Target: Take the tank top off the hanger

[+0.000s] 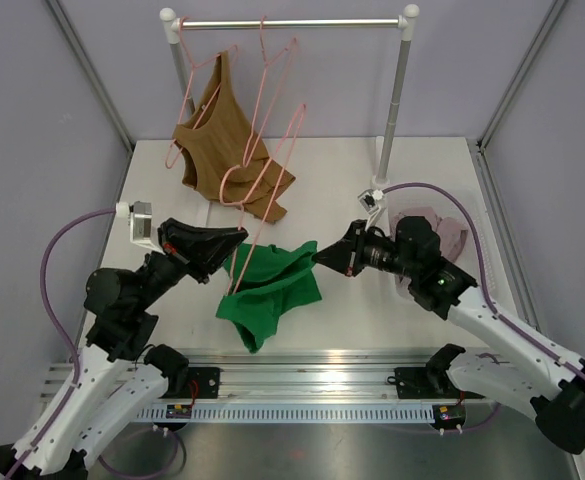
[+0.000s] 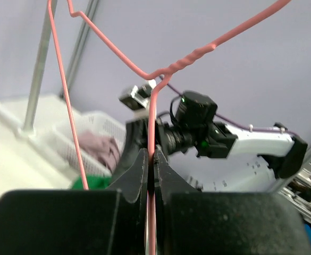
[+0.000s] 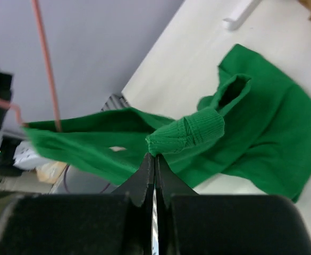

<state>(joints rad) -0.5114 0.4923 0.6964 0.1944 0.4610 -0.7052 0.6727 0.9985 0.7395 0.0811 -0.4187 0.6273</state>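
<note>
A green tank top hangs held up above the table between my arms, one part still on a pink wire hanger. My left gripper is shut on the hanger's wire; in the left wrist view the wire runs straight down between the closed fingertips. My right gripper is shut on a folded ribbed edge of the green top, pinched at the tips and held well above the table. The pink wire enters the cloth on the left of the right wrist view.
A brown tank top hangs on another pink hanger from the white clothes rack at the back. A white basket with mauve clothes stands at the right, behind my right arm. The rack's right post rises nearby.
</note>
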